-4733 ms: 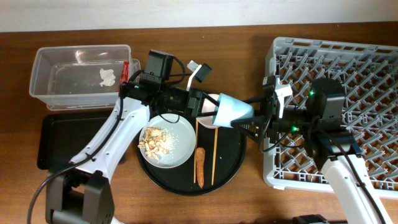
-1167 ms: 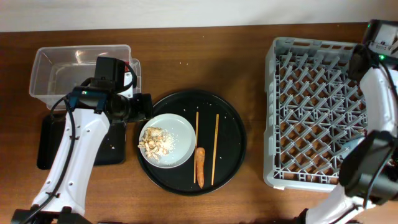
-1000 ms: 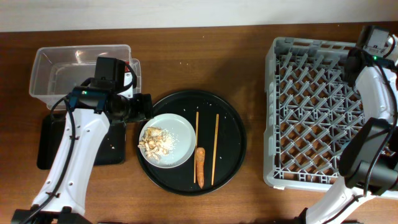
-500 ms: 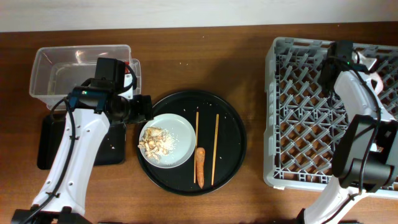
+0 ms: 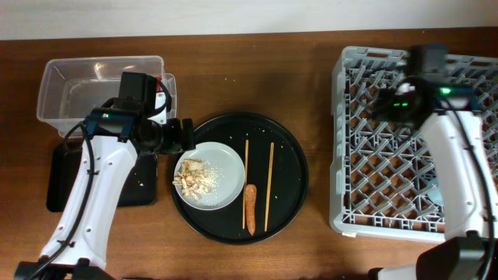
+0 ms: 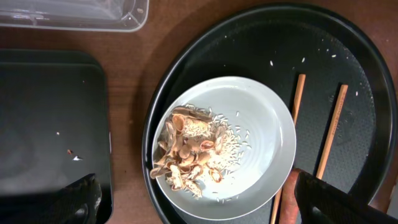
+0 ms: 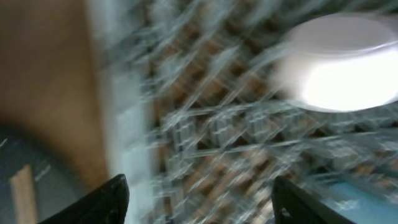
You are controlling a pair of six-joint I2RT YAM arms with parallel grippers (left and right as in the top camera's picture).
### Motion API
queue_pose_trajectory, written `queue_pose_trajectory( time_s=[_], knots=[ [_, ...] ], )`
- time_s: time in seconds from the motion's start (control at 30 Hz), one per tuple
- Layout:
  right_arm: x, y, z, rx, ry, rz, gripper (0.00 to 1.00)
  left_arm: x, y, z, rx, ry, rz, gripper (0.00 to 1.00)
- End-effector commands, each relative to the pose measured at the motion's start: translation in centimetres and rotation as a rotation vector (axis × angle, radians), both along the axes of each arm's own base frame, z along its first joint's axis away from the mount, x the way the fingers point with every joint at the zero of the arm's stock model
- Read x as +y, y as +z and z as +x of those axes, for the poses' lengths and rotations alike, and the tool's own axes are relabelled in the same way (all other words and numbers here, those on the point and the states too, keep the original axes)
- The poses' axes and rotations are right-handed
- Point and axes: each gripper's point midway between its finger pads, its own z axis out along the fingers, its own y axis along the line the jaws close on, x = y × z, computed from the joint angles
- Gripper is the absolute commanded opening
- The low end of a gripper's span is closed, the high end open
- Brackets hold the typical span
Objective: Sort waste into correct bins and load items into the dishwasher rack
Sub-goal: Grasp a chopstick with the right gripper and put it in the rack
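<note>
Jaws on both arms are spread and empty: the right gripper (image 7: 200, 198) hangs over the dishwasher rack (image 5: 340, 140), the left gripper (image 6: 194, 202) over the round black tray (image 5: 292, 167). On that tray sits the plate (image 6: 264, 140), heaped with food scraps (image 6: 189, 155), the carrot piece (image 5: 250, 204) just beside its rim. Lifted at a tilt toward the black bin (image 6: 50, 124), the plate would likely shed its loose scraps onto the surface (image 5: 311, 54).

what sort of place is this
Probably a lab bench mocked up for kitchen clean-up: a dishwasher rack, a plate of food scraps and a clear tub on a wooden table.
</note>
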Motion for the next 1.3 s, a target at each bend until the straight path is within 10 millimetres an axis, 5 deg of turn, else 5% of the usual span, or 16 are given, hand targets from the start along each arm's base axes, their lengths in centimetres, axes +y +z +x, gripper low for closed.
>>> queue_pose_trajectory(
  time_s=[0.0,0.07,0.17,0.3,0.47,0.83,1.07,1.2,1.27],
  knots=[
    [9.8,-1.7,-1.7,0.101,0.188,0.181,0.74,0.4,0.7,-0.1,-0.017,0.001,0.013,0.99],
    [15.7,-4.1,-3.6,0.195,0.285,0.199,0.74,0.9,0.6,-0.2,-0.01,0.011,0.042,0.99],
    [20.4,-7.7,-5.7,0.317,0.317,0.187,0.74,1.9,0.4,-0.4,-0.004,0.029,0.095,0.99],
    [23.5,-13.4,-8.3,0.483,0.252,0.141,0.74,1.9,0.4,-0.4,-0.002,0.029,0.095,0.99],
    [23.7,-17.4,-9.1,0.58,0.17,0.112,0.71,1.9,0.4,-0.5,-0.001,0.029,0.095,0.99],
    [23.5,-20.8,-9.6,0.572,0.177,0.109,0.54,1.9,0.4,-0.5,0.0,0.028,0.095,0.99],
    [23.5,-20.8,-9.5,0.567,0.176,0.11,0.15,1.9,0.4,-0.5,-0.001,0.028,0.095,0.99],
    [24.0,-19.9,-8.5,0.535,0.181,0.125,0.04,1.9,0.4,-0.5,0.001,0.028,0.094,0.99],
    [24.8,-17.3,-7.1,0.475,0.191,0.156,0.04,1.9,0.4,-0.5,0.003,0.028,0.095,0.99]
  ],
)
